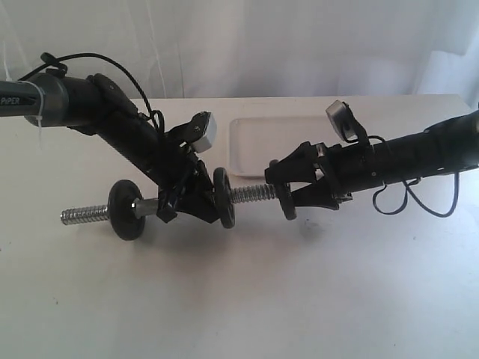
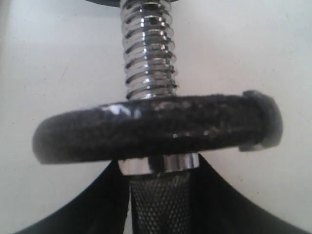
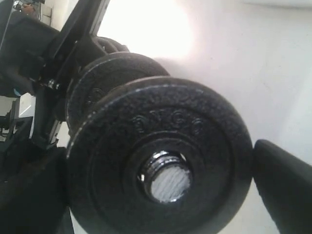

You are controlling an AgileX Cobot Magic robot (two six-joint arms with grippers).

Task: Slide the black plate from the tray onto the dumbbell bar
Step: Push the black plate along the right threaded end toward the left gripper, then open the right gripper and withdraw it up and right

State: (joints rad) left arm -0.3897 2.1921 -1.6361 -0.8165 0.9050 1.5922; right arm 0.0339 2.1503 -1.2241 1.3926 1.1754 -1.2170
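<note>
- The black plate (image 1: 287, 200) is out of the tray (image 1: 258, 146) and threaded on the right end of the dumbbell bar (image 1: 251, 194). The bar tip shows in its hole.
- My left gripper (image 1: 178, 206): jaws closed on the bar's knurled middle.
- My right gripper (image 1: 284, 196): jaws straddle the plate. A pale sliver shows beside one finger, so I cannot tell whether I grip.
- Judged remaining: push the plate inward toward the nearer disc (image 1: 223, 197), then release.
</note>
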